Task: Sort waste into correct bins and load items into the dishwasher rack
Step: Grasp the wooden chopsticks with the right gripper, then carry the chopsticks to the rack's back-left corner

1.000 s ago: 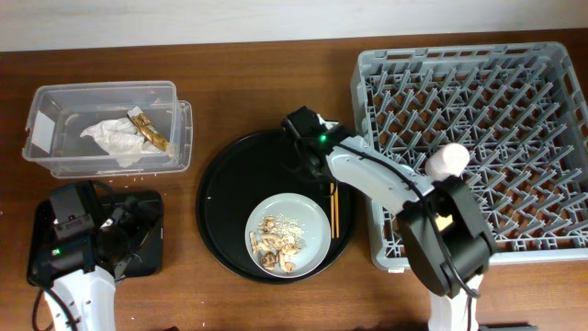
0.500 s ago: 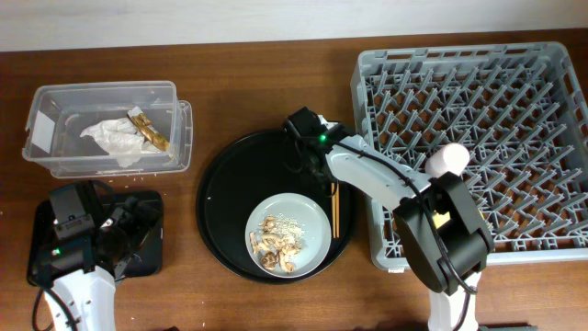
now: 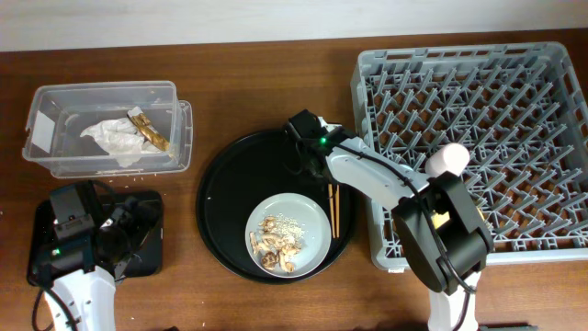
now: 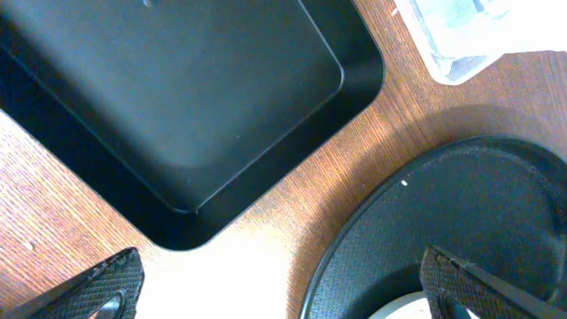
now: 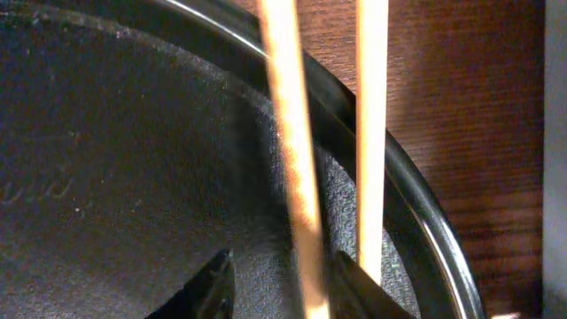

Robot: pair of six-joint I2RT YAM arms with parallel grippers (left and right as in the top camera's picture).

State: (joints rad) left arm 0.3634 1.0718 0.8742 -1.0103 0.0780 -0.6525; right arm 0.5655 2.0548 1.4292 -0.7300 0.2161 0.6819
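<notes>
1. Though set low over the round black tray [image 3: 230, 184], not yet clamped: right gripper [image 5: 282, 266] parted narrowly, astride one of the chopsticks [image 5: 291, 151], with a gap showing at each finger.
2. Probably lined up so for a pinch, then a carry to the dishwasher rack [image 3: 478, 138] just right of that tray.
3. Left gripper [image 4: 279, 288] spread wide and holding nothing, hanging over the table [image 4: 292, 195] between the shallow black tray [image 4: 177, 97] and the round one; seemingly parked clear of the right arm's work.
4. Inside the clear tub [image 3: 101, 88]: napkin [image 3: 112, 138] and wrapper [image 3: 152, 133], touching, apparently sorted as waste.
5. On the plate [image 3: 312, 230], itself on the round tray just beside the chopsticks: food scraps [image 3: 274, 244], presumably to be binned before racking.
6. Counted: two chopsticks, one plate, one napkin, one wrapper, two bins, one rack. No bowl in view; a cup sits in the rack.
</notes>
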